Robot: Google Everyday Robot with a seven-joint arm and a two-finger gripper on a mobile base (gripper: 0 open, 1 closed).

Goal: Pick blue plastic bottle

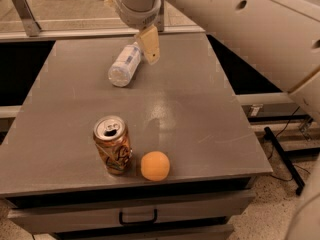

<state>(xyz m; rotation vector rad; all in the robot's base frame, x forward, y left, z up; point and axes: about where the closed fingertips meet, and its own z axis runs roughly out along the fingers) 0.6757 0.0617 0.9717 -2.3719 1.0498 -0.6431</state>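
The blue plastic bottle (pixel 124 64) is clear and ribbed with a pale label. It lies on its side at the back middle of the grey table (pixel 200 109), bottom end toward me. My gripper (pixel 150 48) hangs from the white arm just right of the bottle's far end, close to its neck, well above the table. It holds nothing that I can see.
An orange-brown drink can (pixel 112 145) stands upright near the table's front edge, with an orange ball (pixel 155 165) just to its right. A drawer with a black handle (pixel 137 218) sits below the table. A black stand leg (pixel 285 154) lies on the floor at right.
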